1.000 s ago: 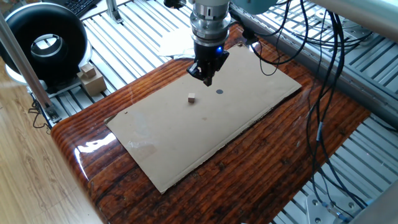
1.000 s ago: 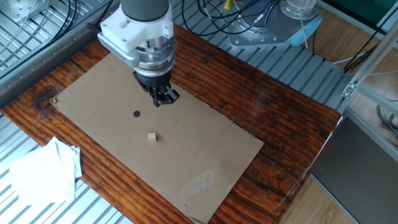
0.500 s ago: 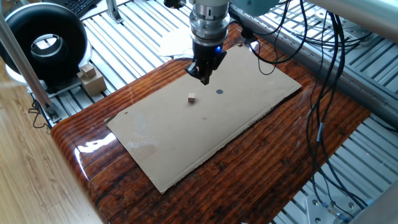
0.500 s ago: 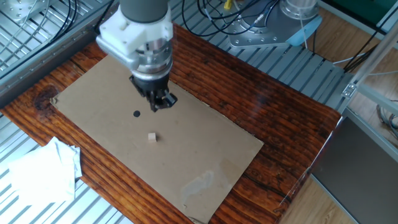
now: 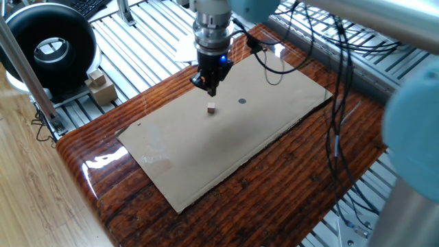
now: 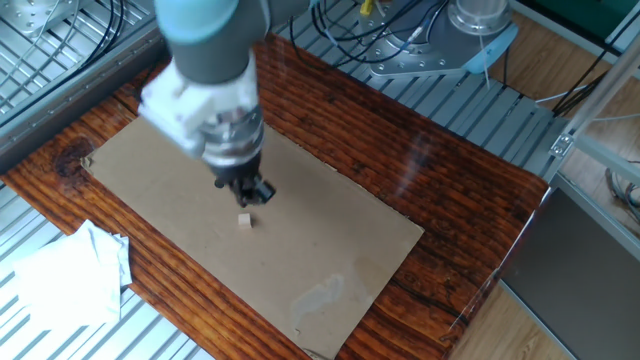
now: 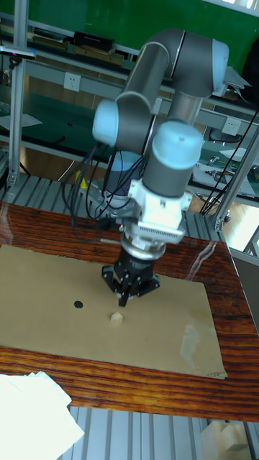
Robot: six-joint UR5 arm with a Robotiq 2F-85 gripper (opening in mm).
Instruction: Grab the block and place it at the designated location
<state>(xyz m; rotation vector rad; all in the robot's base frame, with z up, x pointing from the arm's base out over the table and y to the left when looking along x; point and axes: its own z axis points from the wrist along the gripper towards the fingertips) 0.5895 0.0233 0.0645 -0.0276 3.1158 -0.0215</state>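
Note:
The block is a tiny tan cube lying on the flat cardboard sheet. The designated location is a small dark dot on the same sheet, a short way from the cube. In the other fixed view the arm hides the dot. My gripper hangs just above the sheet, close beside the block and not touching it. Its fingers meet in a point with nothing between them.
The cardboard rests on a glossy wooden table. White paper lies off one corner. A black round device and small cardboard boxes stand beyond the table edge. Cables hang along one side.
The gripper has travelled from near the dot across the sheet to a spot right by the block. The block and dot have not moved.

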